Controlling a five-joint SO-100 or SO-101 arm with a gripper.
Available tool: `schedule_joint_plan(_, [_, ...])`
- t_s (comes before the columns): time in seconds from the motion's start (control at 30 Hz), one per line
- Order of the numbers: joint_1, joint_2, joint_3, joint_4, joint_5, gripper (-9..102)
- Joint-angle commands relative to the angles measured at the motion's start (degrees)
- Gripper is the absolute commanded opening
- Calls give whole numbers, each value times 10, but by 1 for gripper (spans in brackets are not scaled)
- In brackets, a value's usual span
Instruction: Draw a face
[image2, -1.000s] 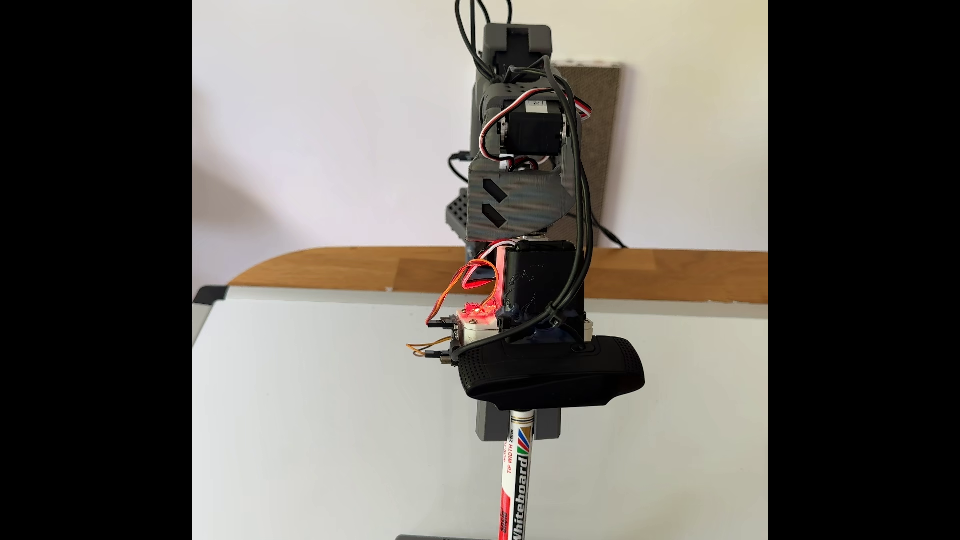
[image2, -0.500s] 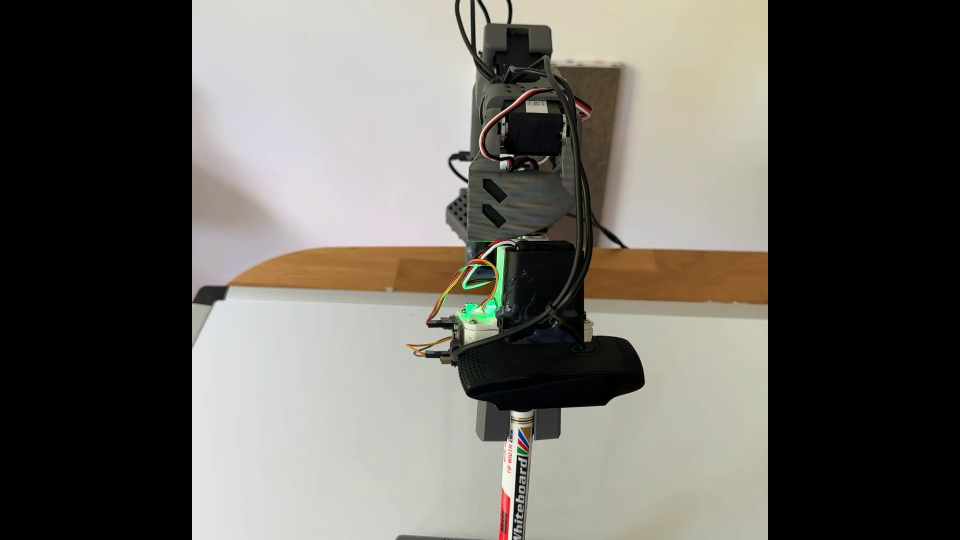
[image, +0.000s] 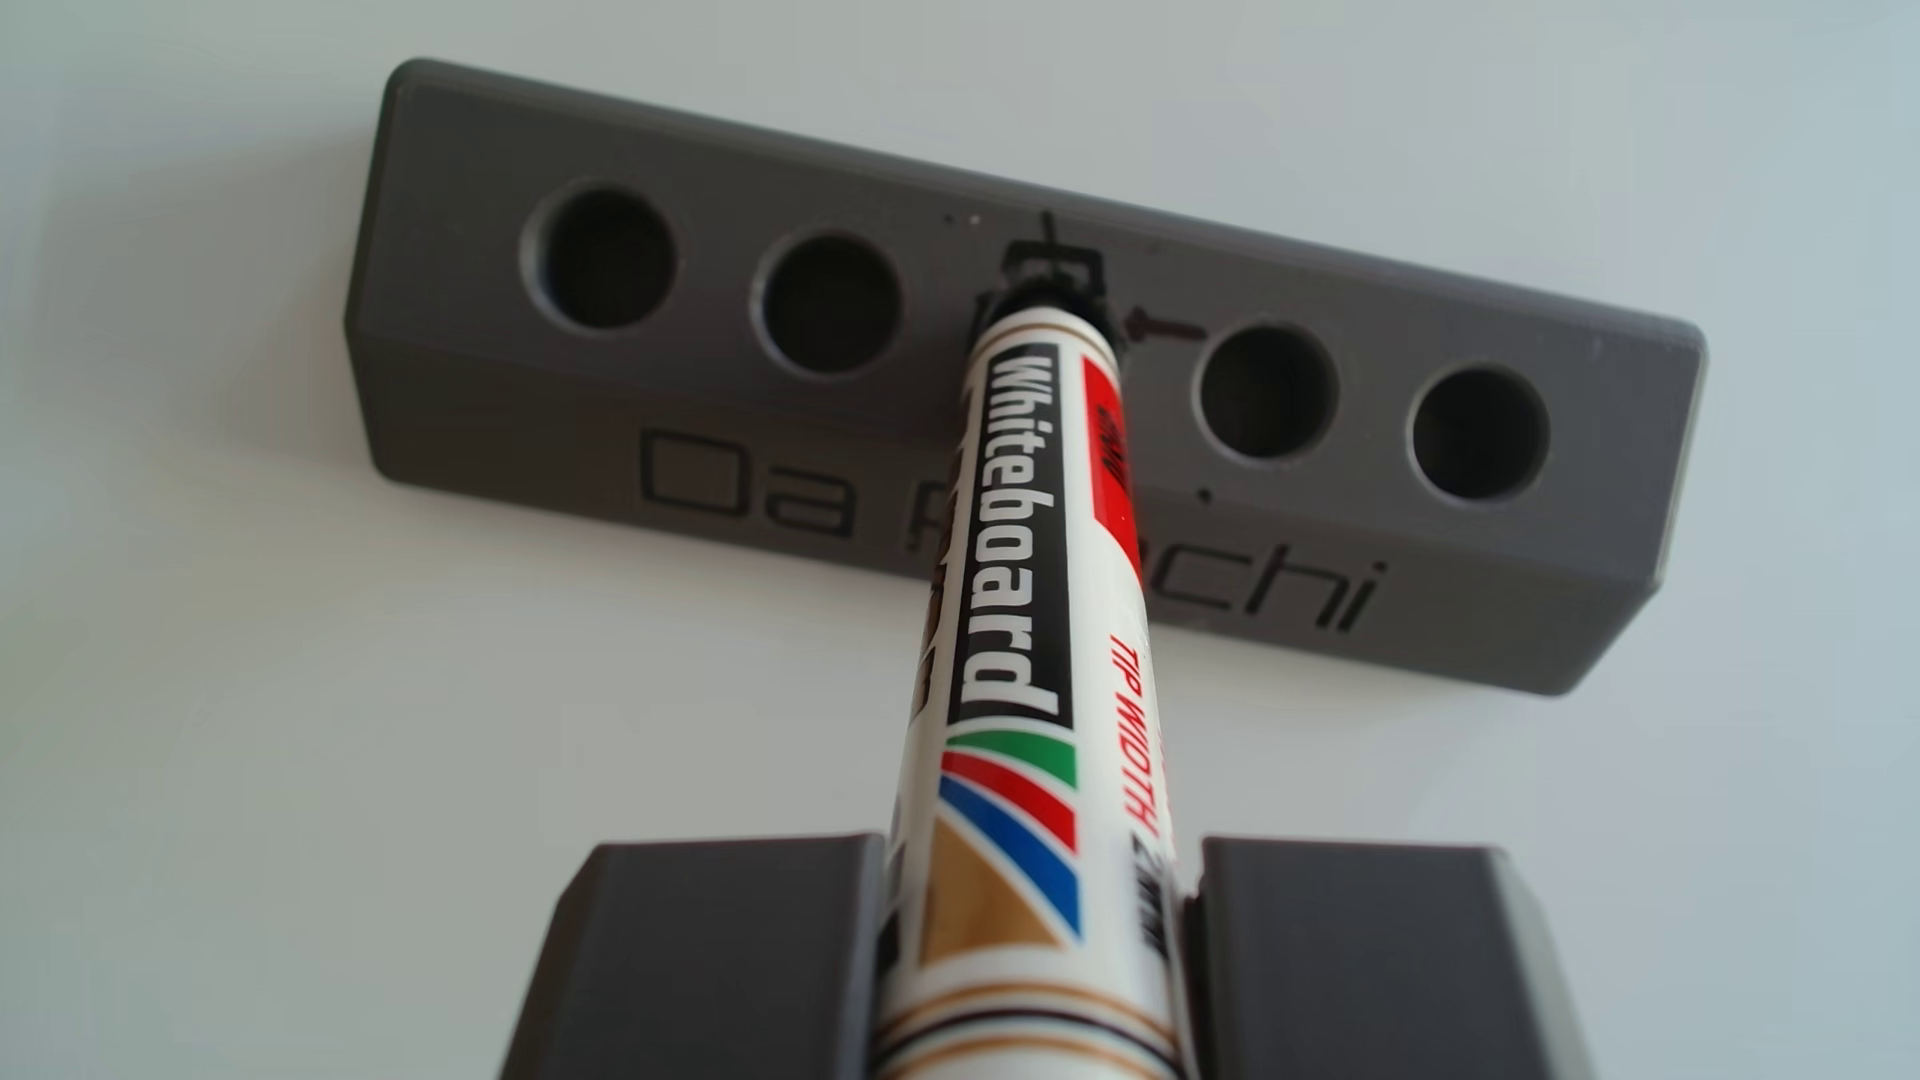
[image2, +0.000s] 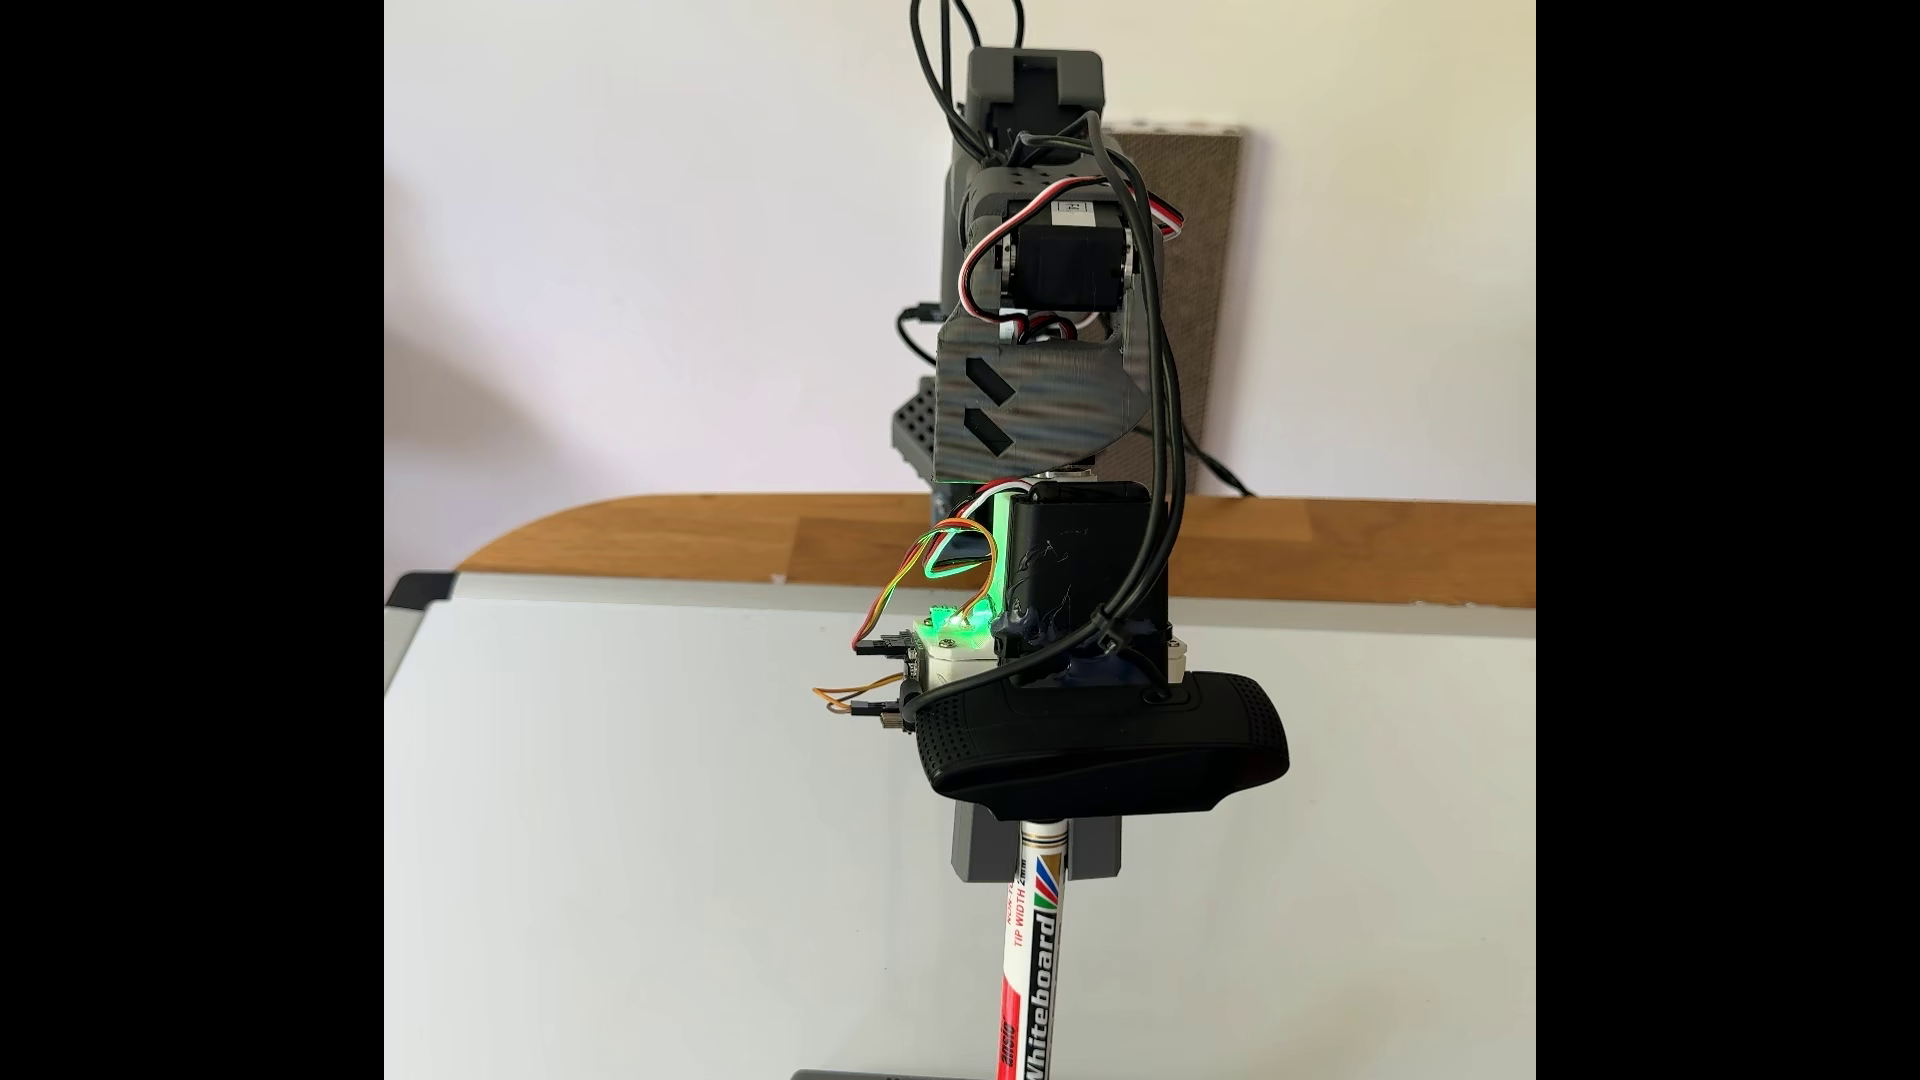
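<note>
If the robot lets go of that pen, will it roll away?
Probably not at once: the pen has its tip in the middle hole of the gray holder, so it may just lean. On the flat whiteboard, its round, smooth body would likely roll. It looks stiff; the tool grips it without bending it.

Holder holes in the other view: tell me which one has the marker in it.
The middle hole of the grey holder: the whiteboard marker, gripped by the pincer, has its tip in it. The two holes on each side stand empty.
</note>
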Motion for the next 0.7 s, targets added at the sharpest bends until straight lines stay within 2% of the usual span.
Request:
schedule_joint_plan(0.0, [2,62,-36,-7,-4,-1])
schedule_joint_plan(0.4, [4,89,-34,30,-4,-1])
schedule_joint_plan(0.67, [4,91,-37,25,-4,-1])
